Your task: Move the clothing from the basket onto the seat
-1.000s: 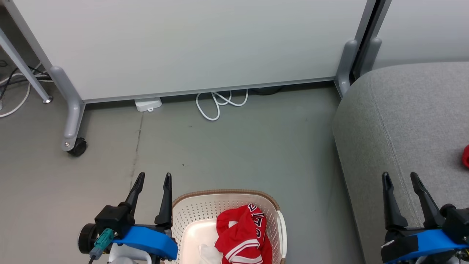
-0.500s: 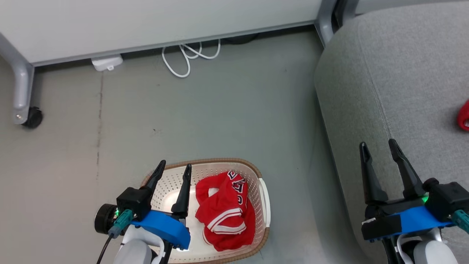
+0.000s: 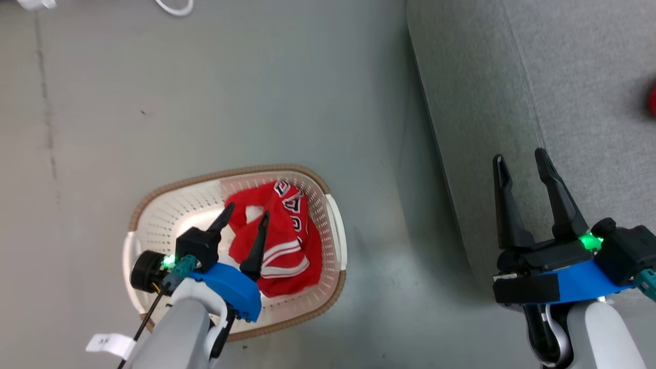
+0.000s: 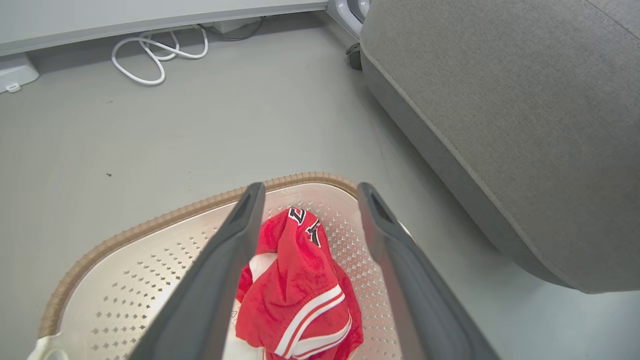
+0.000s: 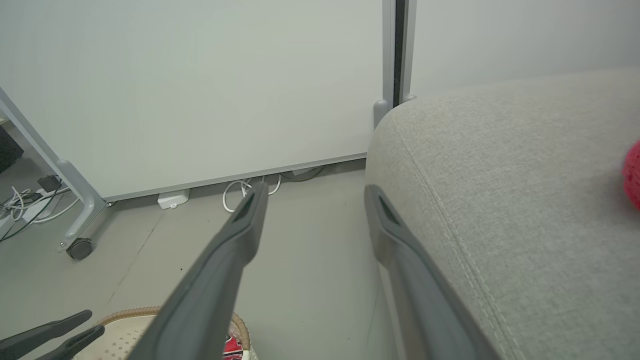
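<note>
Left gripper [image 3: 247, 211] lined up over the jersey [image 3: 287, 241] in the basket [image 4: 150, 223].
It tilts downward with its jaws spread to straddle the crumpled red fabric for a pinch. The right gripper [image 3: 519, 156], equally spread and empty, waits over the seat [image 3: 564, 77], where a small, rounded red object lies.

A red jersey [image 3: 293, 237], white-striped with black-white lettering, is showing inside the cream, brown-rimmed basket [image 3: 164, 215]; beside the basket the light grey seat [image 3: 564, 77] is bearing a small, rounded red object [image 3: 653, 100].
</note>
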Motion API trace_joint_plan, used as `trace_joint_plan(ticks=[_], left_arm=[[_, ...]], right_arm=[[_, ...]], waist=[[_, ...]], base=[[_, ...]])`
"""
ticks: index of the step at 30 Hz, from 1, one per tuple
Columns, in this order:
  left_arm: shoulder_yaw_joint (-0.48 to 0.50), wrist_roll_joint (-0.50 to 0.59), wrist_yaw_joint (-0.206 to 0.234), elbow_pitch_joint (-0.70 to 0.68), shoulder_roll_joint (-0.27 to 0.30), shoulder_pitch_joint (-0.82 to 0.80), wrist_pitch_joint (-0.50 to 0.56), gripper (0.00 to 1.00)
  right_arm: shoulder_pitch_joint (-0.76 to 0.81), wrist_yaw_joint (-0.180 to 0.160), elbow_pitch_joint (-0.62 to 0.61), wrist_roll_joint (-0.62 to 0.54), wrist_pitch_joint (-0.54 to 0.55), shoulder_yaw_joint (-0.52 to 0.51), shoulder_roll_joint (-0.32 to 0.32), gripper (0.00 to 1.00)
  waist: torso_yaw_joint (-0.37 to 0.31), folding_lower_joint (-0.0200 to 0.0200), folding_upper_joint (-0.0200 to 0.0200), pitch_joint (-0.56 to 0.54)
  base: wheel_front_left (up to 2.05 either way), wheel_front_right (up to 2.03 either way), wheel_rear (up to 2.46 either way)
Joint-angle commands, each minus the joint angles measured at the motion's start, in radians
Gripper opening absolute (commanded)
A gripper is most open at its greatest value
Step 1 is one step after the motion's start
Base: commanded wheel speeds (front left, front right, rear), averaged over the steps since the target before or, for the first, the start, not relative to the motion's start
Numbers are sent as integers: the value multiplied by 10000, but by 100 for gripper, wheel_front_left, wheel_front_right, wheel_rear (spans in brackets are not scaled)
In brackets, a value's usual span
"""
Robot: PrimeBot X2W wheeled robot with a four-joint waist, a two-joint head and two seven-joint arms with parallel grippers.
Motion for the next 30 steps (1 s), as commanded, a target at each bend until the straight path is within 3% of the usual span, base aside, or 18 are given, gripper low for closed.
trace_joint_plan(ticks=[1, 25, 30], left_arm=[[-80, -10, -4, 185, 181, -370, -29, 100], [-871, -446, -4, 2529, 739, -2908, -28, 100], [-822, -470, 224, 3082, 812, -3377, 44, 100]], right_arm=[[-297, 5, -76, 99, -133, 93, 14, 100], [-1126, 5, -201, 955, -528, 1019, 13, 100], [-1165, 5, -472, 1105, -528, 1164, 13, 100]], waist=[[-421, -2, 0, 884], [-1537, -2, 0, 3494], [-1761, -2, 0, 3813]], base=[[0, 0, 0], [0, 0, 0], [0, 0, 0]])
